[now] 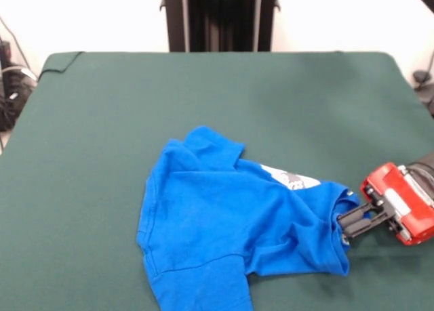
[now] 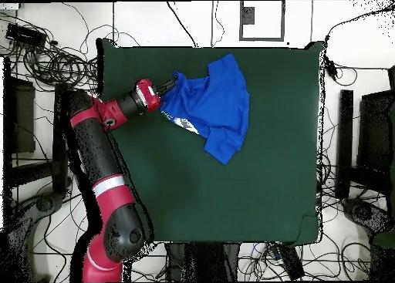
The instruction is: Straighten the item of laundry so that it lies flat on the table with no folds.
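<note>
Gripper clamped on the edge of the blue T-shirt, low over the green table. Shirt rumpled, folded over itself, white print peeking out.

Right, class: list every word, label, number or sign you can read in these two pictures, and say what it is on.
None can be read.
T-shirt: a white-grey print patch shows by a fold, mostly hidden; no letters legible.
Claw and red arm: no readable markings.
Table: plain green, no text.
</note>
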